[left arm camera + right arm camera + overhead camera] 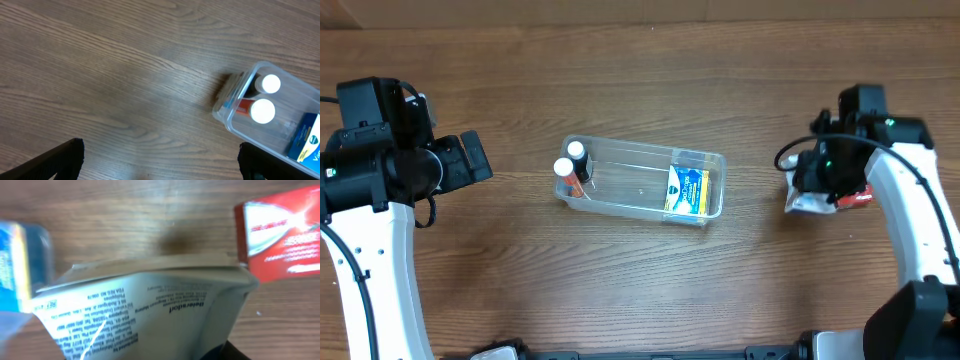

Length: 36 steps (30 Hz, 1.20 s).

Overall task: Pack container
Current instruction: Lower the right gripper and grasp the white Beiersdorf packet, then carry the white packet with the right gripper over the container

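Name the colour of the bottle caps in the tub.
White caps; the left wrist view shows them best.

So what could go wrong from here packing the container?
The white box looks dented, so it could slip or crush. The red box lies right beside it and may get knocked. Only the middle of the container is free; dropping in there might tip the bottles.

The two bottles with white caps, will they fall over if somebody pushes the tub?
Quite possibly. The bottles stand upright and look tall and narrow, and the container has bare floor beside them, so a jolt could tip them. Being round, they would then probably roll toward the blue box.
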### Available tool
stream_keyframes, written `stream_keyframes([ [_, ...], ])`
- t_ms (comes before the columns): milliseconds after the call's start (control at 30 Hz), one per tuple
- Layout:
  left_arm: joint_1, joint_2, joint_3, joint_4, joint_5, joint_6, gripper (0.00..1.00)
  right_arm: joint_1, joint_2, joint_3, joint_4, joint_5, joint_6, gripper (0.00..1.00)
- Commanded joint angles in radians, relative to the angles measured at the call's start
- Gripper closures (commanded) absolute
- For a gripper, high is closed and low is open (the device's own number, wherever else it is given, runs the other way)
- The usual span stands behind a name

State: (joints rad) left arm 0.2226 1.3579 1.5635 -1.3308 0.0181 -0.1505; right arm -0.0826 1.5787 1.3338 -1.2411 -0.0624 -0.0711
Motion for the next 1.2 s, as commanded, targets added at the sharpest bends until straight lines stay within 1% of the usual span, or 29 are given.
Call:
stream_keyframes([
  [0,0.0,0.002,0.0,0.004,0.001,-0.003,0.0,0.084,-0.055,0.169,-0.081,-0.003,0.108,0.65],
  [67,0.0,0.002,0.0,0.004,0.001,-0.003,0.0,0.179,-0.074,0.261,-0.131,0.001,0.163,0.65],
  [133,0.0,0.002,0.0,0.004,0.001,-0.003,0.0,0.272,-0.09,0.313,-0.134,0.003,0.215,0.64],
  [167,0.0,0.002,0.0,0.004,0.001,-0.003,0.0,0.337,-0.098,0.33,-0.123,0.022,0.269,0.62],
  [233,0.0,0.002,0.0,0.004,0.001,-0.003,0.0,0.43,-0.098,0.334,-0.099,0.045,0.347,0.59],
  [333,0.0,0.002,0.0,0.004,0.001,-0.003,0.0,0.575,-0.082,0.333,-0.051,0.111,0.481,0.59],
  [433,0.0,0.002,0.0,0.003,0.002,-0.003,0.0,0.668,-0.055,0.329,0.008,0.169,0.587,0.59],
  [600,0.0,0.002,0.0,0.0,0.002,-0.003,0.0,0.724,0.042,0.322,0.085,0.177,0.738,0.58],
  [700,0.0,0.002,0.0,0.0,0.002,-0.003,0.0,0.74,0.149,0.322,0.095,0.171,0.757,0.58],
  [867,0.0,0.002,0.0,0.001,0.002,-0.003,0.0,0.77,0.271,0.322,0.109,0.127,0.757,0.58],
  [1033,0.0,0.002,0.0,0.0,0.002,-0.003,0.0,0.779,0.341,0.322,0.115,0.128,0.805,0.57],
  [1167,0.0,0.002,0.0,0.001,0.002,-0.003,0.0,0.779,0.369,0.322,0.115,0.128,0.805,0.57],
])
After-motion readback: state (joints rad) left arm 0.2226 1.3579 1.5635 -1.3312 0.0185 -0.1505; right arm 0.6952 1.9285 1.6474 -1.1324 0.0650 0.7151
